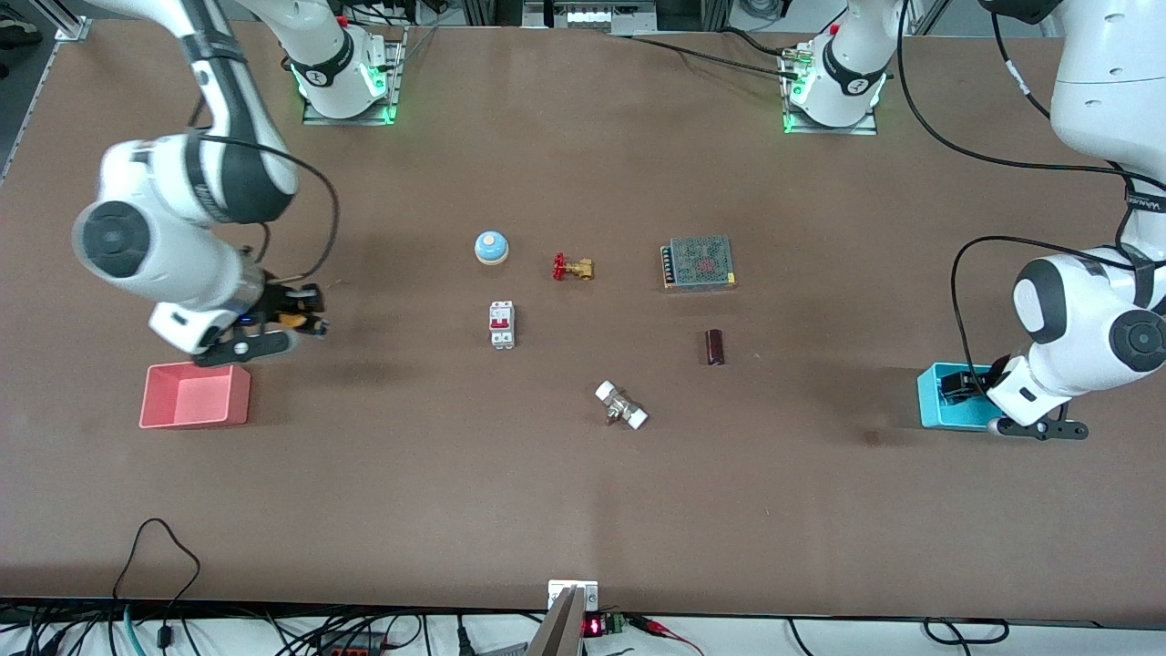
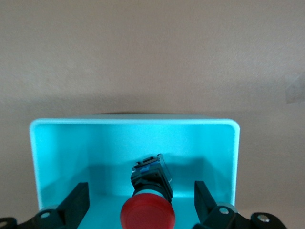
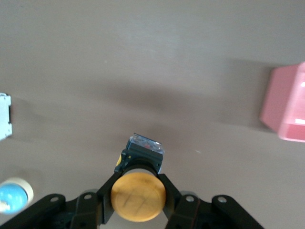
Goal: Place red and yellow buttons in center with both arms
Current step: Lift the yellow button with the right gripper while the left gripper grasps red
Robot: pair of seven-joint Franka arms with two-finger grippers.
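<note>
Right end effector (image 3: 138, 210) pinches the yellow button (image 3: 138, 196) above bare surface (image 1: 583, 492), while left end effector (image 2: 141, 202) hangs spread, seemingly straddling the red button (image 2: 147, 214) in the cyan tray (image 2: 133, 138).

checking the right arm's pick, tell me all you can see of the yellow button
The yellow button has a round, matte yellow-orange cap on a short black body with a clear, glossy block at its end. The right gripper is shut on it just under the cap, one finger on each side. It is held in the air over bare brown table, close to the pink tray and outside it.
</note>
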